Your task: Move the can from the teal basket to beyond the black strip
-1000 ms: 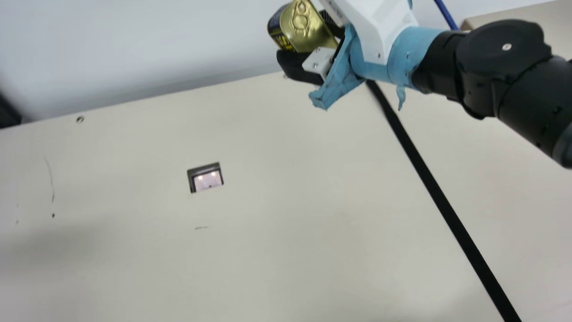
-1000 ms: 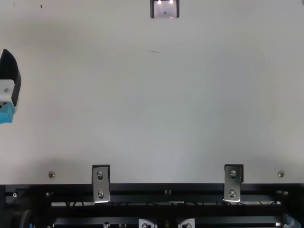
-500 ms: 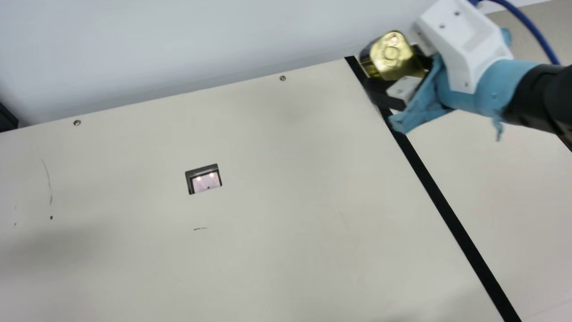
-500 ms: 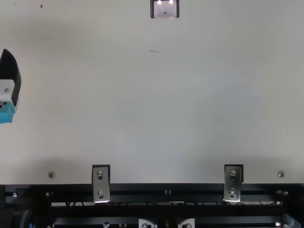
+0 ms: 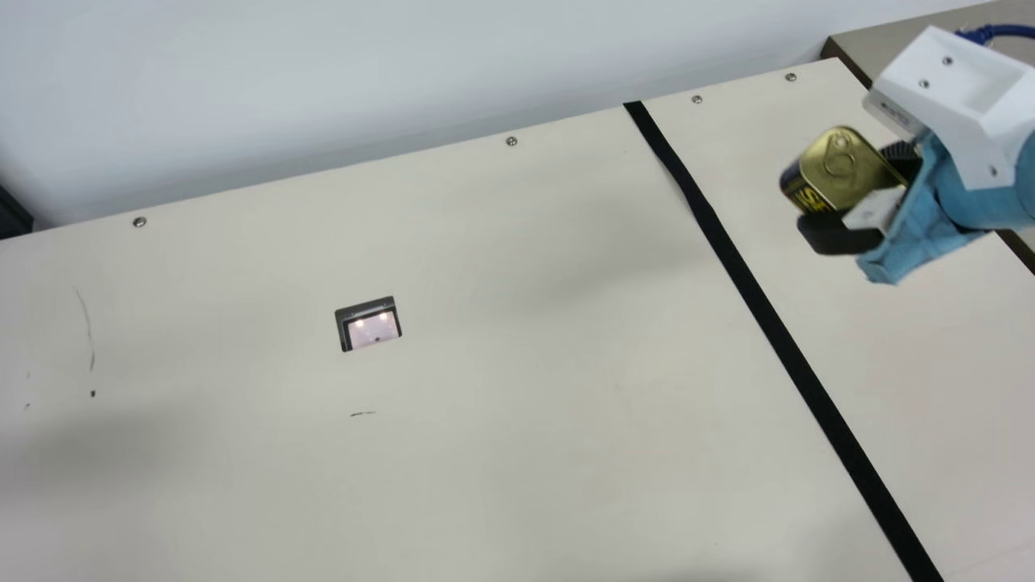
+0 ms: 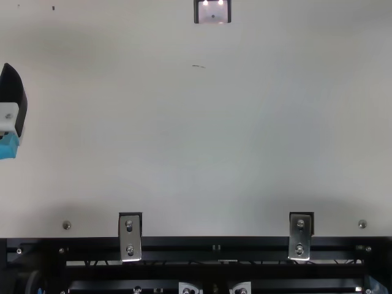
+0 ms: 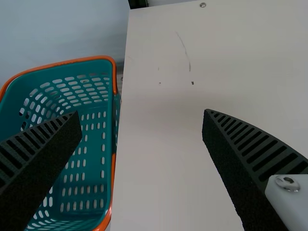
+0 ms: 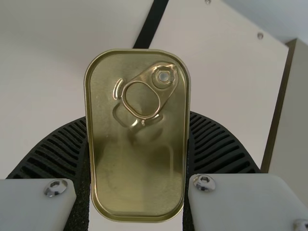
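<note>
The right gripper (image 5: 865, 194) clasps the round-cornered, gold metal can (image 5: 841, 171) between ribbed fingers, seemingly above the bench (image 5: 517, 404), toward its far right corner, beyond the flat black strip (image 5: 776, 331). The left gripper (image 6: 13, 101) is spread wide; the slotted, orange-rimmed teal basket (image 7: 94, 58) sits beside the bench's left edge.

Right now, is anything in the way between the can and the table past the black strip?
Nothing visible is in the way. The right gripper holds the can up, seen in the main view to the right of the black strip, with cream table showing around it.
</note>
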Available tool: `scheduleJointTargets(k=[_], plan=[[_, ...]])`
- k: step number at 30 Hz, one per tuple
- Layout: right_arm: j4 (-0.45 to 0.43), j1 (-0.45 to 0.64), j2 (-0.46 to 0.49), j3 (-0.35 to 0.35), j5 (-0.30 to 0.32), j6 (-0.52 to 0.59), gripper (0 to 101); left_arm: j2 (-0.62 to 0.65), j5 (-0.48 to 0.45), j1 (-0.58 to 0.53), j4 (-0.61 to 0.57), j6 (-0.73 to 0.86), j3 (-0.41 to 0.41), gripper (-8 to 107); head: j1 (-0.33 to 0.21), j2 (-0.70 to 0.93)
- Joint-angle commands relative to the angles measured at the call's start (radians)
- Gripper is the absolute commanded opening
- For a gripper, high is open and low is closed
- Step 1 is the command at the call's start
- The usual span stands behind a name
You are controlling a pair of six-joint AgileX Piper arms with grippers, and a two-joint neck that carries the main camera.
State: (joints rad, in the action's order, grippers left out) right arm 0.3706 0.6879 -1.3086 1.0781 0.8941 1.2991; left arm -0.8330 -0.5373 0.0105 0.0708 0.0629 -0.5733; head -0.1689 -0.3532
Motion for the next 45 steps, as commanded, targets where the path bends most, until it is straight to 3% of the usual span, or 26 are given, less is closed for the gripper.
scheduleJointTargets(k=[1,5,11,26,28,37,45], plan=[[-0.019,0.052,-0.013,0.000,0.040,0.050,0,0.000,0.000,0.000,0.000,0.000,0.000,90,-0.032,-0.029],[-0.045,0.109,-0.044,-0.017,0.043,0.118,0,0.000,0.000,0.000,0.000,0.000,0.000,90,-0.032,-0.029],[-0.051,0.171,-0.086,-0.086,0.000,0.200,0,0.000,0.000,0.000,0.000,0.000,0.000,90,-0.032,-0.029],[0.059,0.235,-0.137,-0.287,-0.118,0.333,0,0.000,0.000,0.000,0.000,0.000,0.000,90,-0.032,-0.029],[0.061,0.234,-0.138,-0.301,-0.135,0.335,101,0.000,0.000,0.000,0.000,0.000,0.000,90,-0.032,-0.029],[0.085,0.184,-0.102,-0.296,-0.196,0.335,101,0.000,0.000,0.000,0.000,0.000,0.000,90,-0.032,-0.029],[0.201,-0.010,0.006,-0.204,-0.204,0.313,101,0.000,0.000,0.000,0.000,0.000,0.000,90,-0.032,-0.029]])
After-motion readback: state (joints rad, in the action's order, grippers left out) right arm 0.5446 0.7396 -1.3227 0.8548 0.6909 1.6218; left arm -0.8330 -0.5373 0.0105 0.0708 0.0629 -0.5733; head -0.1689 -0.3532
